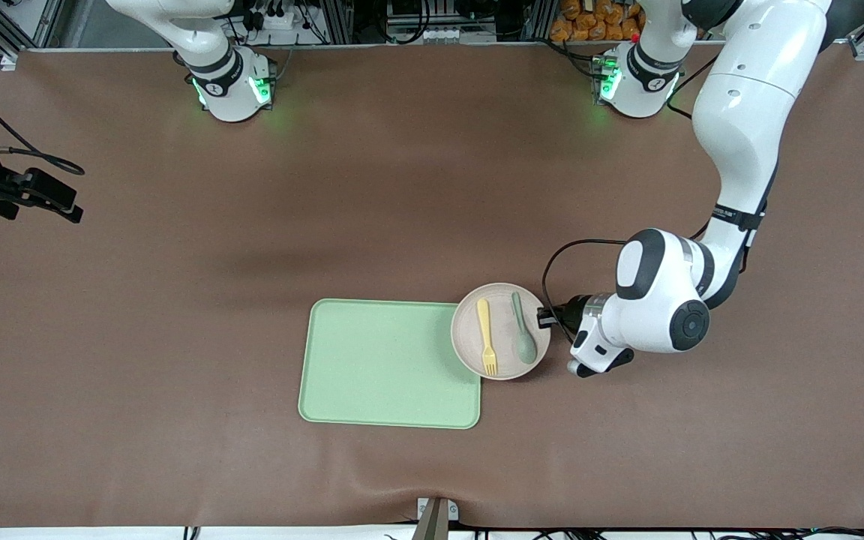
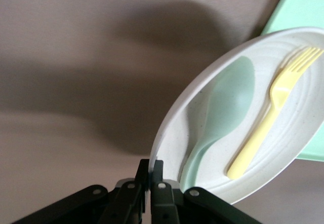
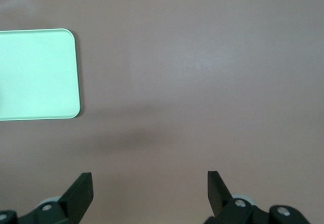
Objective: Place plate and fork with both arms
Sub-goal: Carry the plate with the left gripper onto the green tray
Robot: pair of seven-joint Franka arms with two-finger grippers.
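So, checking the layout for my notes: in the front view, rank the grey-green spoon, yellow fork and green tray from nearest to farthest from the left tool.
1. Grey-green plastic spoon, on the plate, nearest the left tool.
2. Pale yellow plastic fork, beside the spoon.
3. Light green rectangular tray, toward the right arm's end.

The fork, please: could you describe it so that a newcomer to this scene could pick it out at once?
Find the light green tray on the brown table; at its end toward the left arm, a round beige plate overlaps its corner, held at the rim by the left claw. Two utensils lie in it. The fork is pale yellow with tines; the spoon beside it is grey-green.
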